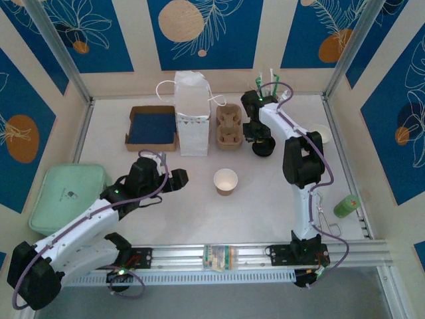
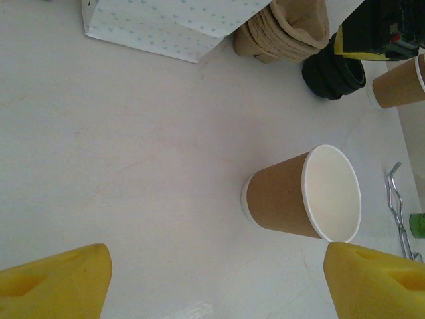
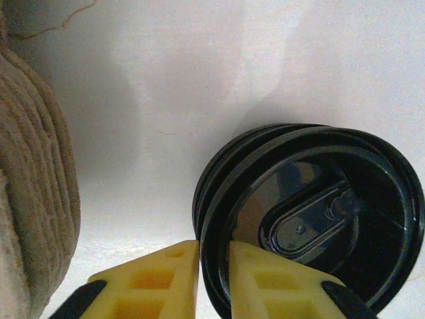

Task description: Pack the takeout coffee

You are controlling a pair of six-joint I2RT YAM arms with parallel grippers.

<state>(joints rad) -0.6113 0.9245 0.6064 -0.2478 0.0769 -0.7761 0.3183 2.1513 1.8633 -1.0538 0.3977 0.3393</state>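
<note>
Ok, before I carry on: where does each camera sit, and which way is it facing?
Top external: above and behind the arm bases, looking down on the table; both arms show, left hand, right hand.
Left wrist: on the left arm, facing the lidless cup; its yellow fingers spread wide.
Right wrist: close on the black lids; its fingers straddle the top one's rim.
Shared: cup and lids appear in top and left wrist.

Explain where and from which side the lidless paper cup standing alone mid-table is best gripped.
Grip the paper cup on its tan side wall about halfway up, coming level from its left, where the open left gripper faces it. It stands upright and round, so opposing fingers seat on the wall; its lidless rim would probably buckle under a squeeze.
</note>
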